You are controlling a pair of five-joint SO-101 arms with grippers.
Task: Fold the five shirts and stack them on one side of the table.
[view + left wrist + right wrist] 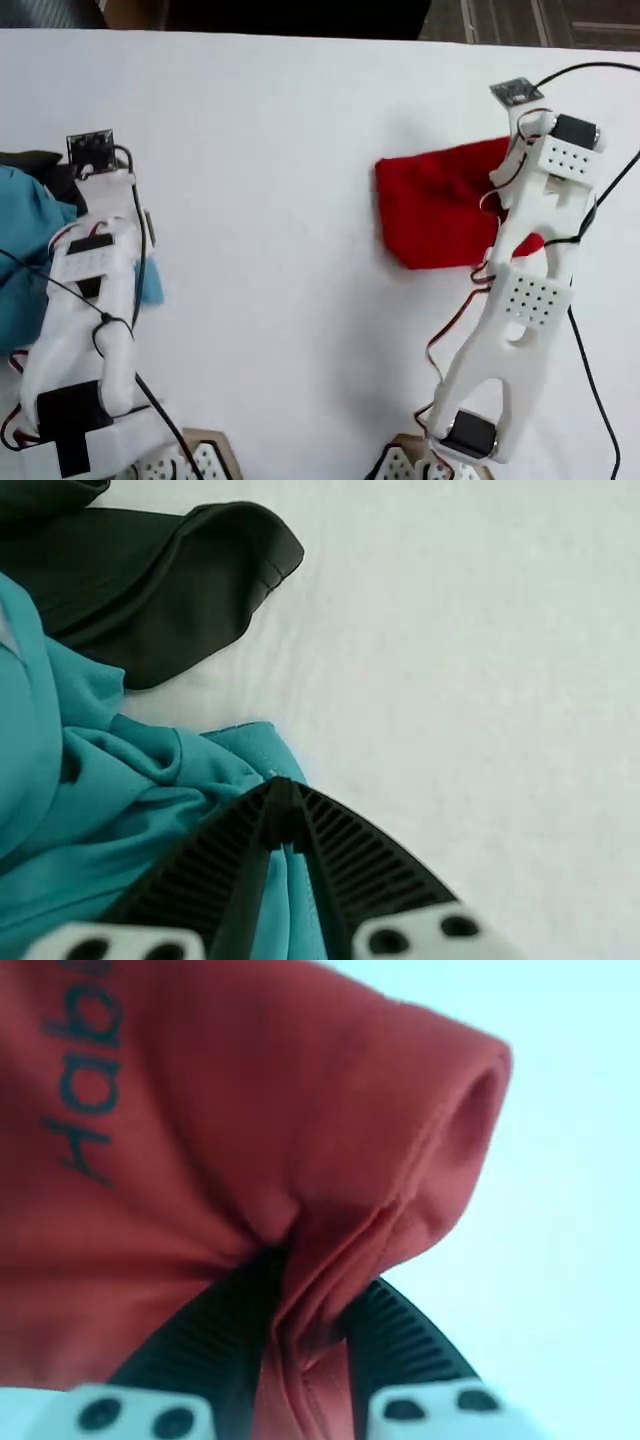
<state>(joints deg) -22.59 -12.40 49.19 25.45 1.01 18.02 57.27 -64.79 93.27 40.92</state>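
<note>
A red shirt [440,210] lies folded on the right half of the white table [280,150]. In the right wrist view my right gripper [290,1260] is shut on a bunched fold of the red shirt [200,1140], with cloth squeezed between its black fingers [400,1330]. A teal shirt [25,260] lies crumpled at the table's left edge, beside a black shirt [150,580]. My left gripper [285,790] sits at the rim of the teal shirt [100,800], with its fingertips pressed together on the cloth.
Both arm bases stand at the near edge of the table. Cables trail from the right arm [530,290] over the table's right side. Bare white tabletop stretches between the two arms and toward the far edge.
</note>
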